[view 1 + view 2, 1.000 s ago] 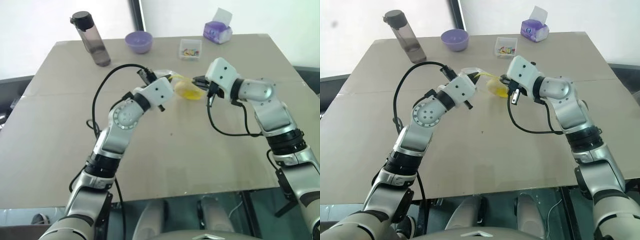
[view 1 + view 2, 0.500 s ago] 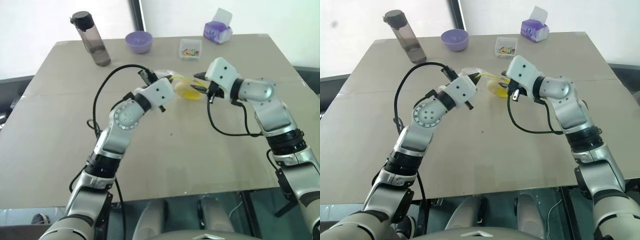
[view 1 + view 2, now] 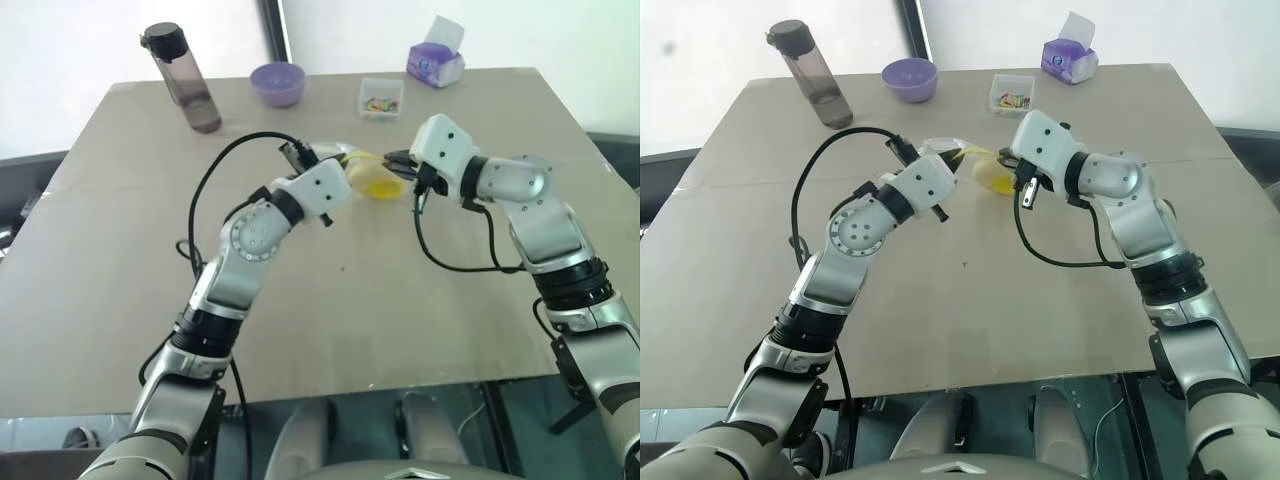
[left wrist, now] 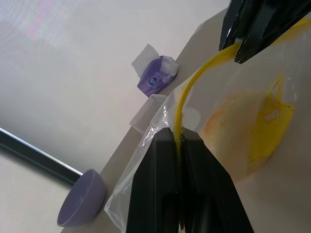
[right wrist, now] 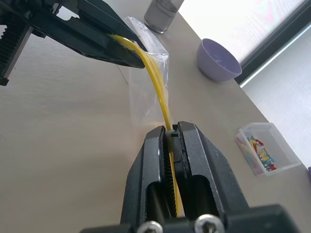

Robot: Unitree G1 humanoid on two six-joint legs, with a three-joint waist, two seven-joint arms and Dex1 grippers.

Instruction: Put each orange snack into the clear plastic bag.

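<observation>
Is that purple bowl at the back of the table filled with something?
No, the purple bowl looks hollow and bare inside, standing on the table beyond the clear bag.

Bare lab tabletop [image 3: 330, 330], plain wall

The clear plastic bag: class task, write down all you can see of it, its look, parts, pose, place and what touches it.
The clear plastic bag is thin, crinkly, transparent film with a yellow strip along its top edge and yellow print on its side. It hangs above the table between both arms. The left end effector is shut on one end of the strip, the right end effector on the other. The orange snack shows through the film, inside.
</observation>
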